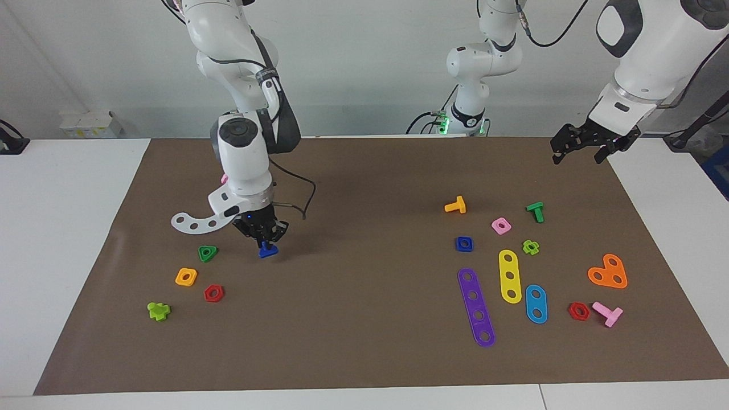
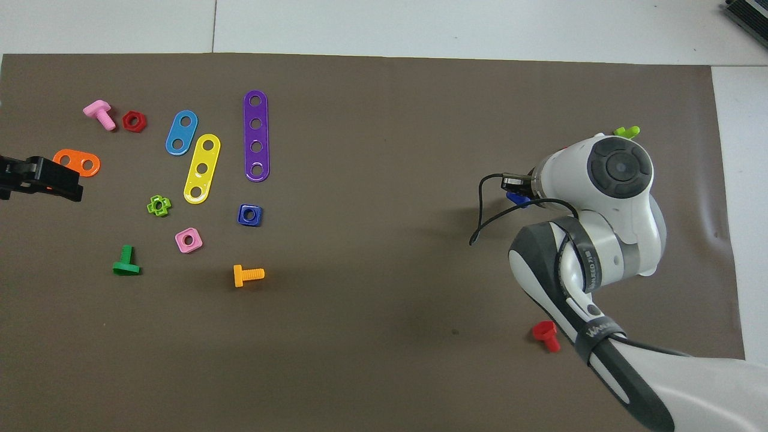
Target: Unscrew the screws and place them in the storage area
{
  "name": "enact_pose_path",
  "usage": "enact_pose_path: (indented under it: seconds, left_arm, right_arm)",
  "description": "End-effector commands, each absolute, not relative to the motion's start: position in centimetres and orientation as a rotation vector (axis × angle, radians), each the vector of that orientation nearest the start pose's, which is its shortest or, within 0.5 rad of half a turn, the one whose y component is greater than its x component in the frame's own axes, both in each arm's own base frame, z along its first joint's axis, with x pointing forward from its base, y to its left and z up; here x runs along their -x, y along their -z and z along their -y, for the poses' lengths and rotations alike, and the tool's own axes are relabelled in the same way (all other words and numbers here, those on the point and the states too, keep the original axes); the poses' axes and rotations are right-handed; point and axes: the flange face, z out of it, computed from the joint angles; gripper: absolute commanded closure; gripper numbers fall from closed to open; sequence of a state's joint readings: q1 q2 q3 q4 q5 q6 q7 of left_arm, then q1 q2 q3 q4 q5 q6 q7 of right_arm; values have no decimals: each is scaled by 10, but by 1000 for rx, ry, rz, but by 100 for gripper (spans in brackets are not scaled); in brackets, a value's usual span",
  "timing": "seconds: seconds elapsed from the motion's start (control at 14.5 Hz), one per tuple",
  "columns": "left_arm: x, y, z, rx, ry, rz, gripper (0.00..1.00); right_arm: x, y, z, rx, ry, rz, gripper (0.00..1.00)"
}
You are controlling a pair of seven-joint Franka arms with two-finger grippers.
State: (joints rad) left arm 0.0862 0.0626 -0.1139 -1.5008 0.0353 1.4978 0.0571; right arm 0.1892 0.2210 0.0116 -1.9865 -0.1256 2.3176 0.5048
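The small blue bolt [image 1: 267, 250] hangs head down in my right gripper [image 1: 265, 241], which is shut on its stem, with the head some way above the brown mat. It is beside the green triangle nut [image 1: 208, 253], toward the table's middle. The white curved strip [image 1: 192, 222], orange square nut [image 1: 186, 277] and red hexagon nut [image 1: 214, 293] lie around that patch. In the overhead view only a sliver of the bolt [image 2: 515, 198] shows under the right wrist. My left gripper [image 1: 585, 151] waits open and empty, raised over the mat's corner at the left arm's end.
A lime bolt [image 1: 158, 311] and a red bolt [image 2: 546, 335] lie near the right arm. Toward the left arm's end lie the purple [image 1: 476, 307], yellow [image 1: 510, 276] and blue [image 1: 536, 303] strips, a blue square nut [image 1: 465, 244], an orange bolt [image 1: 456, 205] and several other nuts and bolts.
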Motion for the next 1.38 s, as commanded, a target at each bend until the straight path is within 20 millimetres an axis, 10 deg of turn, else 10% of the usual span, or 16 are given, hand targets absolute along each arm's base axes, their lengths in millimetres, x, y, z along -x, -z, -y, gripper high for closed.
enact_pose_path:
  seconds: [0.0, 0.83, 0.97, 1.1, 1.31]
  left_arm:
    - [-559, -618, 7, 3095, -77, -129, 0]
    - [-565, -629, -3, 3120, -20, -92, 0]
    - [-565, -629, -3, 3120, -17, -92, 0]
    - [-565, -629, -3, 3120, -13, -95, 0]
    - [-566, -630, -2, 3120, -5, -95, 0]
  right_arm:
    - [-589, -361, -87, 3188, 213, -301, 100]
    - [-581, -323, -51, 3165, 183, -291, 96]
    - [-581, -323, -50, 3166, 180, -293, 31]
    - [-583, -332, -50, 3163, 200, -297, 7]
    - [-585, -363, -49, 3161, 235, -300, 1]
